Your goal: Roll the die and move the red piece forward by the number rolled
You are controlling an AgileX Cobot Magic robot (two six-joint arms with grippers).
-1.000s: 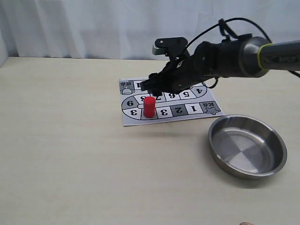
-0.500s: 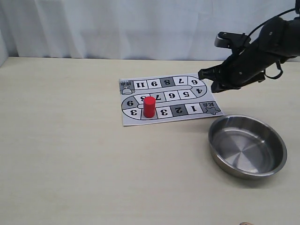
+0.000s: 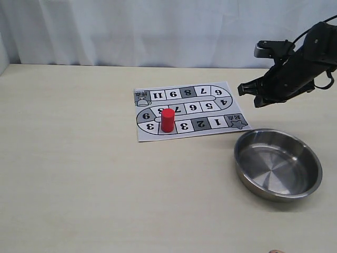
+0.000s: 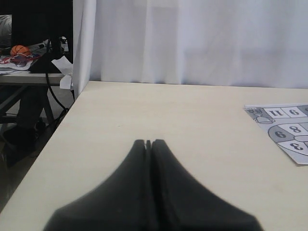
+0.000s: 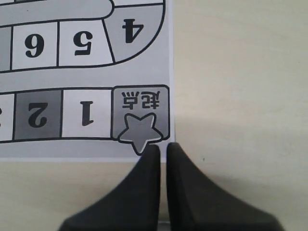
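Right wrist view shows my right gripper [image 5: 159, 147] hanging just off the star corner of the board [image 5: 86, 72], its fingers pressed nearly together on nothing. Past them I read 1, 2, 4, 5 and 6, and an upside-down 起点 above the star; the other squares are cut off. My left gripper [image 4: 148, 143] is closed and empty, well away from the board, and the red piece [image 3: 167, 119] stands upright on the board between two squares marked 3, hiding the number beneath it.
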